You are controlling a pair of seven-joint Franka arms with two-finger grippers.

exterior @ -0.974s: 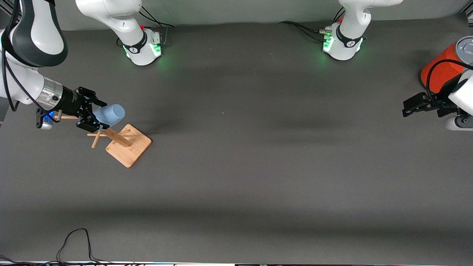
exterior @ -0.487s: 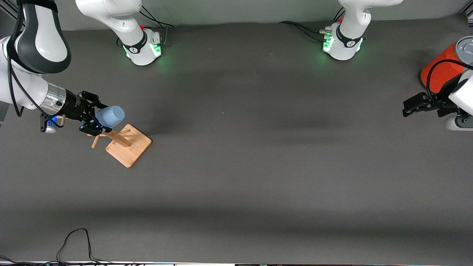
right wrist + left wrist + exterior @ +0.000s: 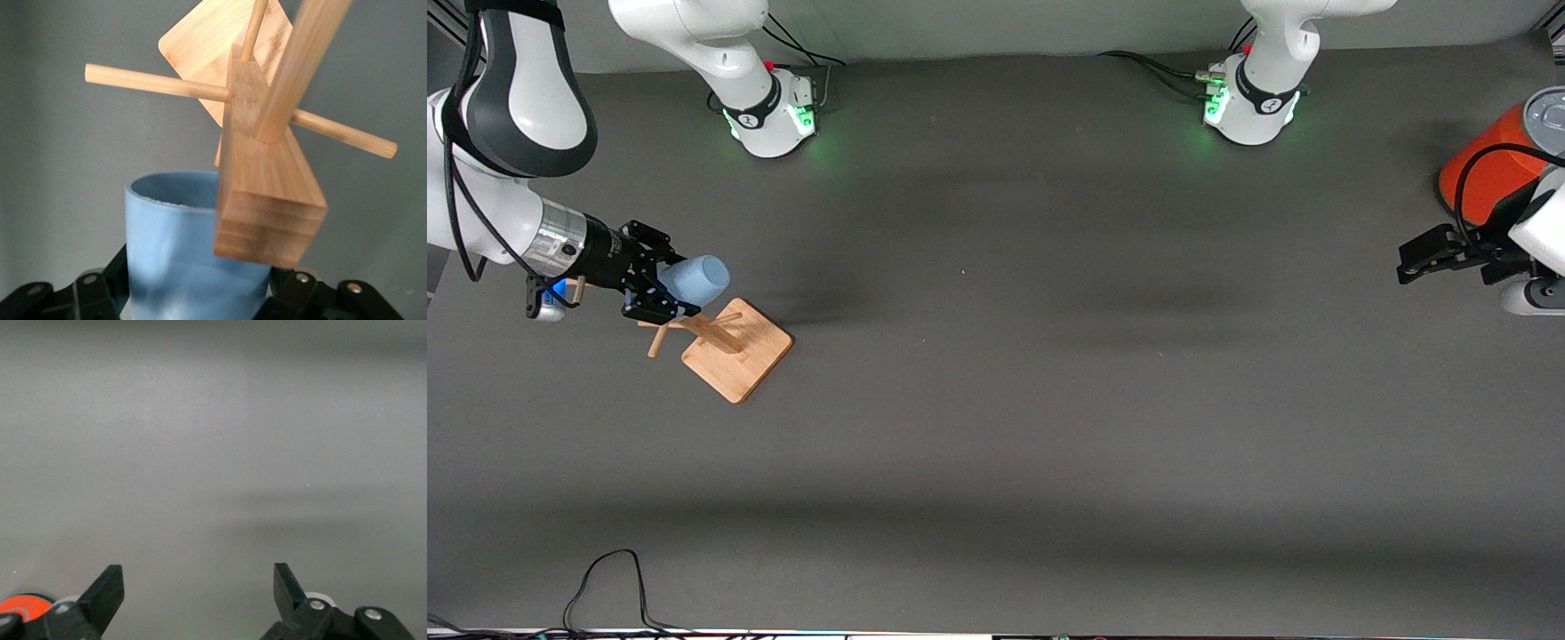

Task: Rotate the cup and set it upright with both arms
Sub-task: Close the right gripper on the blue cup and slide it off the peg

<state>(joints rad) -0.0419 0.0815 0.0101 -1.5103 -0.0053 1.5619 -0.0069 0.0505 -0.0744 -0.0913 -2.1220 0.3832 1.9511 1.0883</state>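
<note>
Right gripper [image 3: 660,289] has closed since a second ago and now clamps the cup [image 3: 696,280], held on its side against the wooden peg rack [image 3: 734,348], at the rack's eleven o'clock. Left gripper [image 3: 1408,262] waits, fingers spread, beside the orange can [image 3: 1485,173].

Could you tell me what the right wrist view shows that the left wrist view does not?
Only the right wrist view shows the right pincer shut on the light-blue cup, with the wooden peg stand close beside the cup.

Only the left wrist view shows the left pincer, open and empty, with a bit of the orange can at the picture's edge.

Both show the dark grey table.
</note>
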